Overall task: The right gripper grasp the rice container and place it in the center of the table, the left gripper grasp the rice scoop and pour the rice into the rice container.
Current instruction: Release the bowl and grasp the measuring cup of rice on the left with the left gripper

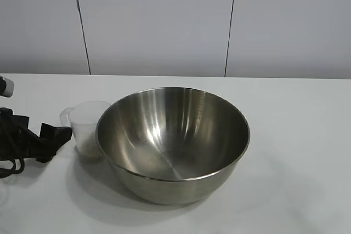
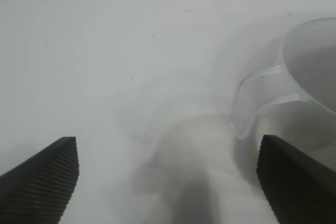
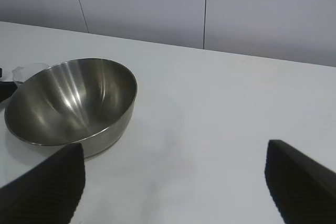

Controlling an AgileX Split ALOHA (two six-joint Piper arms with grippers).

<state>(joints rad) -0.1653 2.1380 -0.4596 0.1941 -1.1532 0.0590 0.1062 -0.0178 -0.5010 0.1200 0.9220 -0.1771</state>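
Note:
The rice container (image 1: 173, 143), a big shiny steel bowl, stands empty on the table (image 1: 296, 135) near its middle. The rice scoop (image 1: 88, 121), a small clear cup, stands upright against the bowl's left side, with a little rice (image 1: 89, 149) at its bottom. My left gripper (image 1: 61, 134) is open and low at the far left, just short of the scoop. In the left wrist view the gripper (image 2: 168, 182) is open and empty, with the scoop's handle (image 2: 257, 98) just ahead of one finger. My right gripper (image 3: 176, 182) is open and empty, well back from the bowl (image 3: 68, 103).
A grey panelled wall (image 1: 164, 20) runs behind the table. In the exterior view bare white tabletop lies right of the bowl, and the right arm is out of that view. The scoop's rim (image 3: 29, 70) peeks out behind the bowl in the right wrist view.

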